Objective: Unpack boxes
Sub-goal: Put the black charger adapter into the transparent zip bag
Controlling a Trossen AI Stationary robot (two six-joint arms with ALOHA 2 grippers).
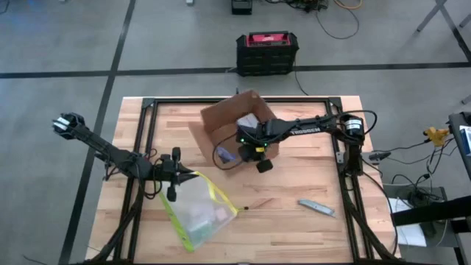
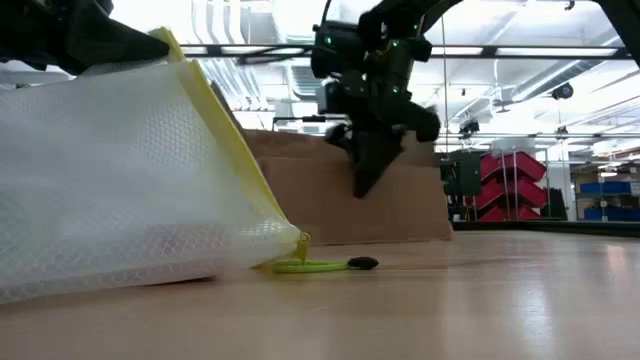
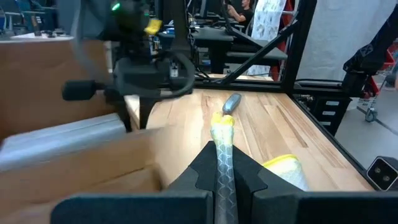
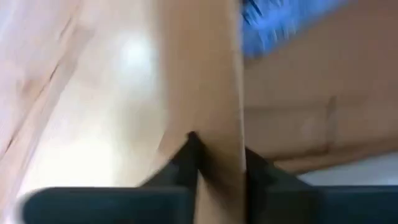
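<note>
Wooden bench: by its near edge the left gripper clenches the clear pouch, pale contents inside. Toward the far edge, the open cardboard carton holds something blue; the right gripper pinches its wall.

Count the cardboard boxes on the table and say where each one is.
1. The cardboard box sits open at the table's back middle, the right gripper shut on its front flap. The left gripper holds a clear pouch nearer the front. No other box shows.
</note>
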